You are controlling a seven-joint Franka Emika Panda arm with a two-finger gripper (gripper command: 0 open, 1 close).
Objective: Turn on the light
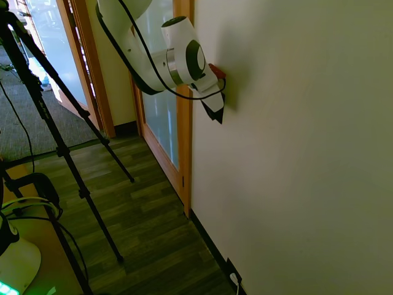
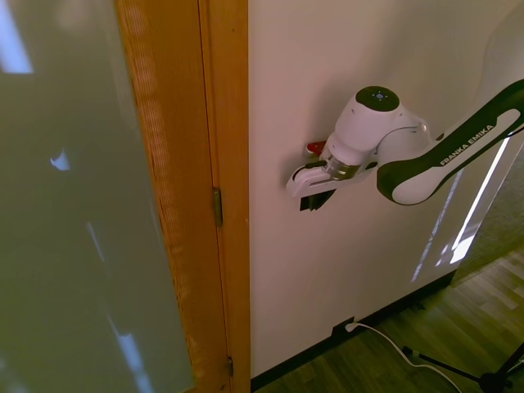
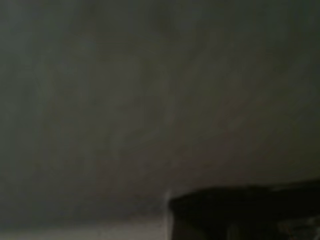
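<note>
We face a plain cream wall point(image 1: 295, 153), smooth and matte, beside a door frame point(image 2: 225, 188) of orange-brown wood. The gripper point(image 1: 216, 110) is pressed up close to this wall, its dark tips pointing into the plaster; from either side view we cannot tell whether the jaws are spread or together, since the white head of the arm point(image 2: 372, 131) hides the gap. The switch point(image 2: 311, 201) itself cannot be made out, so we cannot say whether the tips touch it or merely sit just in front. A small red part point(image 1: 216, 69) sits on the gripper's upper side near the wall. The wrist view is a dim grey blur of wall with a dark rounded shape at its lower edge, too soft to identify. Further out, the frame holds a frosted glass panel point(image 2: 74, 205), pale and smooth, with a brass hinge point(image 2: 217, 206) on the wood. The floor point(image 1: 153, 227) is dark wood plank, edged by a dark baseboard point(image 1: 209, 243), and low on the wall sits a dark plate with a white plug point(image 1: 234, 275).
</note>
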